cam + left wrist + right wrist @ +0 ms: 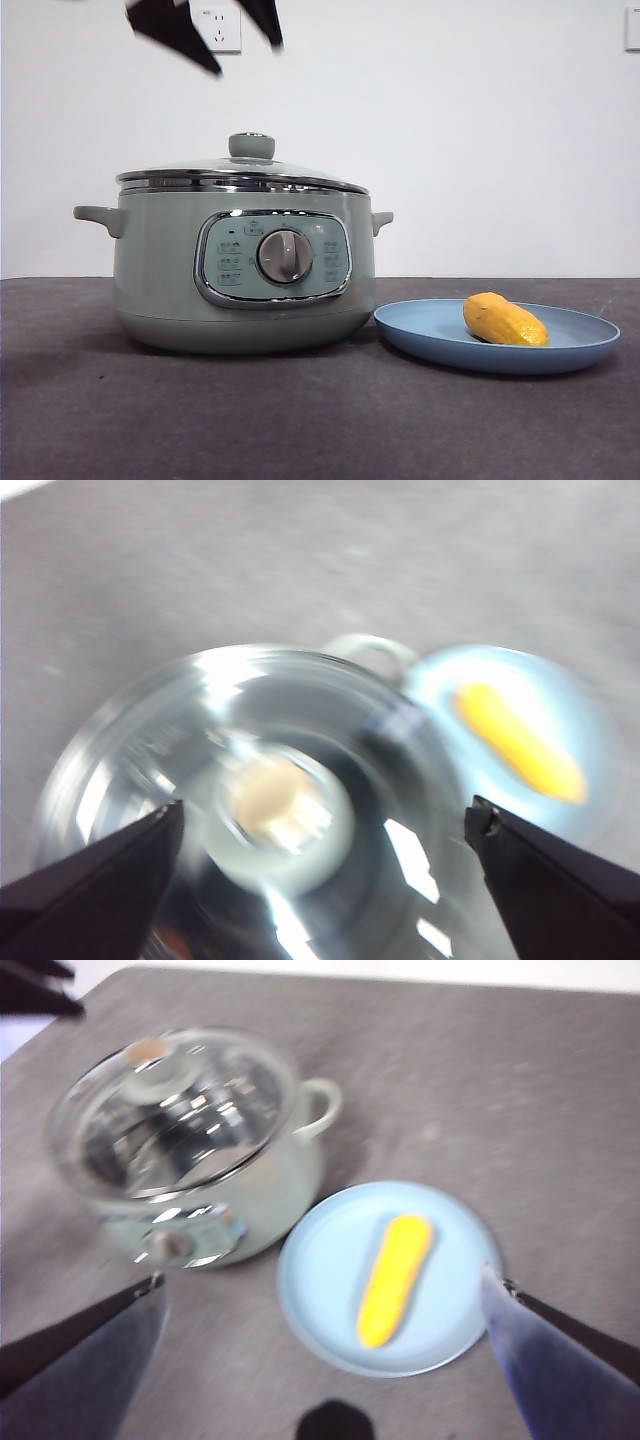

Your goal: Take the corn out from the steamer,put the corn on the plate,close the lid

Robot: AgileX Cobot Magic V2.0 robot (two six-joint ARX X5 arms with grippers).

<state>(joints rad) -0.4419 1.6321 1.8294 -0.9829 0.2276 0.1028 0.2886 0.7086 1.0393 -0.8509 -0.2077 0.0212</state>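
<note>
The pale green steamer (160,270) stands left of centre with the glass lid (200,170) seated on its rim, knob (251,146) up. Just right of it, the yellow corn (505,320) lies on the light-blue plate (430,335). My left gripper (248,58) hangs open above the lid, clear of it. In the left wrist view the left gripper (325,815) spreads its jaws either side of the knob (272,798), and the corn (520,742) shows beyond. My right gripper (322,1277) is open high over the plate (320,1260), the corn (395,1275) and the steamer (290,1180).
The dark grey table (300,420) runs to a white wall with a socket (217,28) behind the steamer and another socket (632,28) at the right edge. The steamer's side handles (98,216) stick out on both sides.
</note>
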